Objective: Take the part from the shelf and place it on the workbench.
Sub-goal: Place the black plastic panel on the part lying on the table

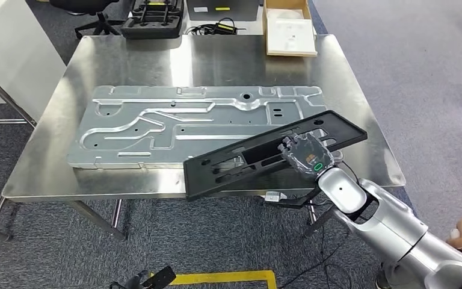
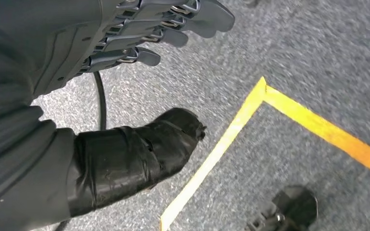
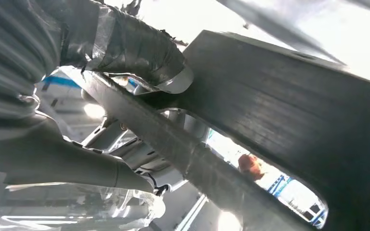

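Meanwhile, right hand (image 1: pixel 310 155) grips a black part (image 1: pixel 258 158) at lower right over the workbench (image 1: pixel 216 60); left hand (image 2: pixel 139 43) hangs, fingers apart and empty.

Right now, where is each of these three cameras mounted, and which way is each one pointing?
Head view: high on the body, looking forward and down at the steel workbench, the grey panel and the right hand holding the black part; the silver right arm shows.
Left wrist view: behind the left hand, which hangs open, facing carpet and yellow floor tape.
Right wrist view: behind the right hand, close against the black part.
Head and right wrist views share the right hand and black part.
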Motion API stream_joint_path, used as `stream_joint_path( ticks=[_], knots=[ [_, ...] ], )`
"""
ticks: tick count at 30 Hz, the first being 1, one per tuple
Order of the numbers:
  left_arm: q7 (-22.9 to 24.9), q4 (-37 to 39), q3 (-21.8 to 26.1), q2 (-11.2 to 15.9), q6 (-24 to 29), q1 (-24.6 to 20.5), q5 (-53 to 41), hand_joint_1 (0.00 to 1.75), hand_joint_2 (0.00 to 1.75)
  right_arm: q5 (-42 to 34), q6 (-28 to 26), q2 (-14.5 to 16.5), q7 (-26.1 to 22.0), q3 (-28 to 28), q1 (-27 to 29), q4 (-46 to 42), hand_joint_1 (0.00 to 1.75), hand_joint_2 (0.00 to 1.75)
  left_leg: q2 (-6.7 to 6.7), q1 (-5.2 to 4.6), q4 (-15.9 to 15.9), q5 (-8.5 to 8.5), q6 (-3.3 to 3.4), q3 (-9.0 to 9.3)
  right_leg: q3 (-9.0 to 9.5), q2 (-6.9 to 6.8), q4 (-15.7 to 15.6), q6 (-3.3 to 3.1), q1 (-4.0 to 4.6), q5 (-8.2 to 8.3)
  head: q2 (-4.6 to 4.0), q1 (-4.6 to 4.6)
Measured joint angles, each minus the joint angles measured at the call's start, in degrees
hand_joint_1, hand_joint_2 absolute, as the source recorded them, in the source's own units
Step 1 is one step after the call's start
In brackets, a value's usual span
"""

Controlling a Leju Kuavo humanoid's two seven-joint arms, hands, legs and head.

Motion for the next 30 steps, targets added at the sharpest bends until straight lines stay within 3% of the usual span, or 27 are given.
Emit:
stream_joint_path(
  ticks=[2, 4, 5, 6, 8, 9, 10, 13, 15, 18, 20, 21, 23, 25, 30],
  knots=[
    [-0.2, 0.0, 0.0, -0.1, 0.0, 0.0, 0.2, 0.0, 1.75, 0.6, 0.1, -0.3, -0.1, 0.2, -0.3, 0.5, 1.75, 1.75, -0.01, -0.15, 0.0, -0.06, 0.37, 0.08, -3.63, 0.0, 7.5, 0.06, 0.11, -3.47, 0.0, 0.04],
    [-0.5, 0.0, 0.0, -0.2, 0.0, 0.2, 0.4, 0.0, 1.75, 1.7, 0.0, -0.5, -0.1, 0.4, -0.4, 1.1, 1.75, 1.75, -0.02, -0.35, 0.0, -0.14, 0.52, 0.09, -6.52, 0.0, 13.0, 0.05, 0.17, -4.87, 0.0, 0.05],
    [-0.7, 0.0, 0.0, -0.2, 0.0, 0.3, 0.5, 0.0, 1.75, 2.4, -0.1, -0.7, -0.1, 0.6, -0.4, 1.4, 1.75, 1.75, -0.04, -0.44, 0.1, -0.19, 0.56, 0.11, -6.55, 0.0, 12.7, -0.04, 0.19, -3.97, 0.0, 0.06],
    [-0.8, 0.0, 0.0, -0.3, 0.0, 0.4, 0.5, 0.0, 1.75, 3.0, -0.1, -0.9, -0.1, 0.8, -0.5, 1.6, 1.75, 1.75, -0.1, -0.49, 0.2, -0.26, 0.58, 0.16, -5.54, 0.0, 10.4, -0.22, 0.21, -2.18, 0.0, 0.06],
    [-1.0, 0.0, 0.0, -0.3, 0.0, 0.4, 0.5, 0.0, 1.75, 3.9, -0.1, -1.4, -0.1, 1.0, -1.0, 2.1, 1.75, 1.75, -0.23, -0.62, 0.5, -0.47, 0.42, 0.17, -1.7, 0.01, 2.3, -0.78, 0.36, 1.8, 0.0, 0.05],
    [-1.1, 0.0, 0.0, -0.4, 0.0, 0.4, 0.5, 0.0, 1.75, 4.1, -0.2, -1.5, -0.1, 1.0, -1.3, 2.3, 1.75, 1.75, -0.28, -0.71, 0.7, -0.56, 0.26, 0.05, -0.2, 0.03, -0.9, -1.02, 0.5, 2.83, 0.0, 0.03],
    [-1.1, 0.0, 0.0, -0.4, 0.0, 0.4, 0.5, 0.0, 1.75, 4.2, -0.2, -1.7, 0.0, 1.0, -1.6, 2.5, 1.75, 1.75, -0.29, -0.78, 0.8, -0.6, 0.05, -0.1, 0.64, 0.05, -2.7, -1.19, 0.66, 3.15, 0.0, 0.01],
    [-1.1, 0.0, 0.1, -0.4, 0.1, 0.5, 0.5, 0.0, 1.75, 4.4, -0.2, -1.9, 0.0, 1.2, -1.9, 3.1, 1.75, 1.75, -0.29, -0.89, 0.9, -0.63, -0.62, -0.33, 0.9, 0.09, -3.5, -1.65, 0.59, 3.16, 0.0, -0.01],
    [-1.2, 0.0, 0.1, -0.4, 0.1, 0.5, 0.5, 0.0, 1.75, 4.6, -0.3, -2.0, 0.1, 1.4, -2.0, 3.3, 1.75, 1.75, -0.19, -0.89, 2.8, -2.02, -1.29, -1.1, 1.11, 0.03, -3.8, -2.18, 0.17, 3.38, 0.0, -0.13],
    [-1.4, 0.0, 0.1, -0.4, 0.2, 0.6, 0.5, 0.0, 1.75, 5.1, -1.1, -2.0, 0.9, 1.7, -2.3, 3.7, 1.75, 1.75, 0.0, -0.46, 12.6, -6.83, -2.18, -5.63, 1.19, -0.07, -3.8, -2.67, 0.14, 3.4, 0.0, -0.33],
    [-1.4, 0.0, 0.1, -0.4, 0.2, 0.7, 0.5, 0.0, 1.75, 5.9, -2.5, -2.1, 1.6, 1.9, -2.3, 4.0, 1.75, 1.75, 0.02, -0.29, 16.7, -7.58, -2.36, -7.68, 1.17, -0.07, -3.7, -2.72, 0.18, 3.32, 0.0, -0.33],
    [-1.4, 0.0, 0.1, -0.4, 0.2, 0.8, 0.5, 0.0, 1.75, 6.4, -3.3, -2.1, 1.9, 1.9, -2.3, 4.2, 1.75, 1.75, 0.03, -0.28, 15.5, -6.38, -2.33, -7.13, 1.17, -0.05, -3.6, -2.7, 0.18, 3.25, 0.0, -0.33],
    [-1.1, 0.0, 0.1, -0.4, 0.4, 0.7, 0.6, 0.0, 1.75, 7.6, -4.7, -2.3, 2.6, 1.9, -2.4, 4.4, 1.75, 1.75, 0.03, -0.3, 8.2, -2.73, -1.95, -3.64, 1.21, 0.02, -3.4, -2.53, 0.17, 3.03, 0.0, -0.33],
    [-0.8, 0.0, 0.1, -0.4, 0.5, 0.6, 0.6, 0.0, 1.75, 9.0, -5.8, -2.5, 3.5, 1.9, -2.6, 4.6, 1.75, 1.75, 0.0, -0.48, 2.3, -0.97, -1.44, -0.69, 1.07, 0.07, -3.2, -2.11, 0.34, 2.88, 0.0, -0.3],
    [-0.3, 0.0, 0.1, -0.4, 0.6, 0.7, 0.6, 0.0, 1.75, 11.9, -8.0, -3.0, 4.4, 1.8, -3.1, 4.9, 1.75, 1.75, -0.02, -0.46, 0.3, -0.56, -0.15, 0.32, 0.88, 0.09, -2.8, -0.7, 0.37, 2.29, 0.0, -0.2]
  ],
)
